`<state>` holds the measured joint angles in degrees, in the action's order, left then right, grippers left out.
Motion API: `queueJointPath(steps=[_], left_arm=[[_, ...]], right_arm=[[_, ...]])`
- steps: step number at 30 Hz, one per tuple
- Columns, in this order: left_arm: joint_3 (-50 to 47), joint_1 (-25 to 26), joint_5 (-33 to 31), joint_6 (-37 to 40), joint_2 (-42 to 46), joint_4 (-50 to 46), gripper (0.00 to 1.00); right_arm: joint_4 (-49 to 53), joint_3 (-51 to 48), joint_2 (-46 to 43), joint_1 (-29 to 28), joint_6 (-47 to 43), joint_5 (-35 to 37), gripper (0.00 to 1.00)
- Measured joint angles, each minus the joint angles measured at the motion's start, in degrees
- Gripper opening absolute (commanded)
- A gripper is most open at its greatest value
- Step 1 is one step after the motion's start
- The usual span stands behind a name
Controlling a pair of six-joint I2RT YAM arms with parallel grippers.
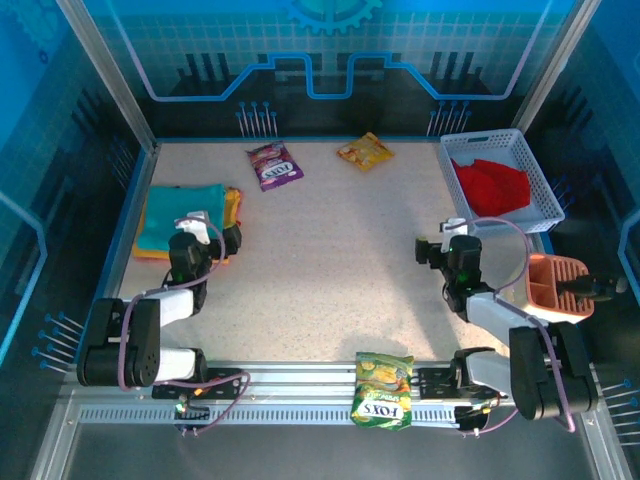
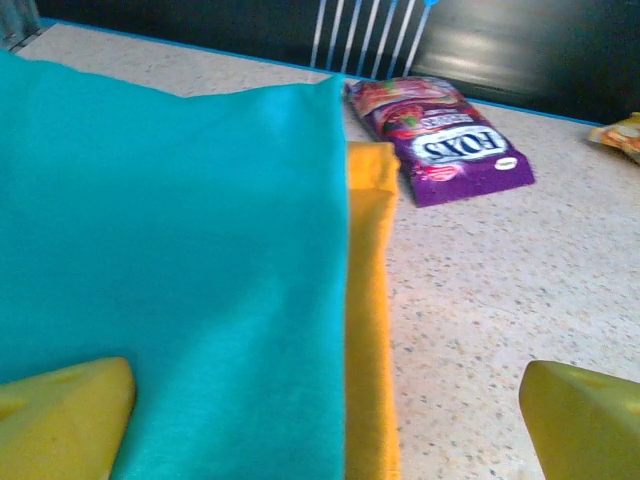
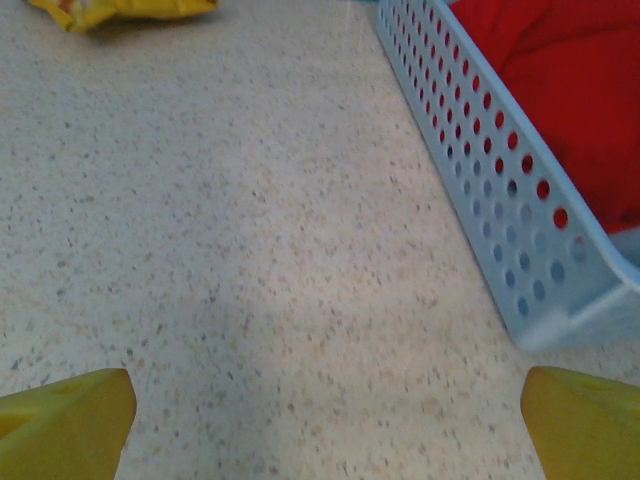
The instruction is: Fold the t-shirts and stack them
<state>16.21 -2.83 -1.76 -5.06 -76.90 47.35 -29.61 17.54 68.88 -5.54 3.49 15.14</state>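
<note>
left gripper (image 1: 205, 226) and right gripper (image 1: 450, 236) spread, empty; risk of a low left pass dragging teal t-shirt (image 1: 180, 215) askew on yellow-orange t-shirt (image 1: 233, 205)

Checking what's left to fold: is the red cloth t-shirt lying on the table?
No, the red cloth t-shirt sits inside the pale blue perforated plastic basket.

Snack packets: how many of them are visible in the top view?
3. A purple packet and a yellow packet lie near the table's far edge; a green packet lies on the front rail. Some may be hidden under the stacked shirts.
</note>
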Motion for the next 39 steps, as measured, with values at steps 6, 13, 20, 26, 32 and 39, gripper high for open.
queueJointPath(steps=[6,13,20,26,32,39], left_arm=[[-1.1,2.2,-0.7,2.6,-7.0,10.3,0.99],[-1.7,2.5,-2.6,3.6,-12.4,17.3,0.99],[3.1,2.8,-6.9,3.5,-12.4,10.9,0.99],[3.4,2.9,-7.5,3.5,-12.4,9.4,0.99],[4.3,3.0,-7.0,3.7,-12.4,7.7,0.99],[4.3,3.0,-6.8,3.7,-12.4,7.0,0.99]], right_arm=[[-5.2,0.2,3.1,0.2,-2.3,-3.0,1.00],[-5.8,0.5,3.0,3.0,-1.8,-5.8,1.00],[-6.1,0.3,1.5,3.4,0.3,-6.6,1.00],[-17.5,0.6,12.6,3.4,0.3,-7.9,1.00],[-22.4,0.6,19.2,3.1,-0.1,-7.2,1.00],[-22.4,3.5,19.2,0.7,-1.6,-4.2,1.00]])
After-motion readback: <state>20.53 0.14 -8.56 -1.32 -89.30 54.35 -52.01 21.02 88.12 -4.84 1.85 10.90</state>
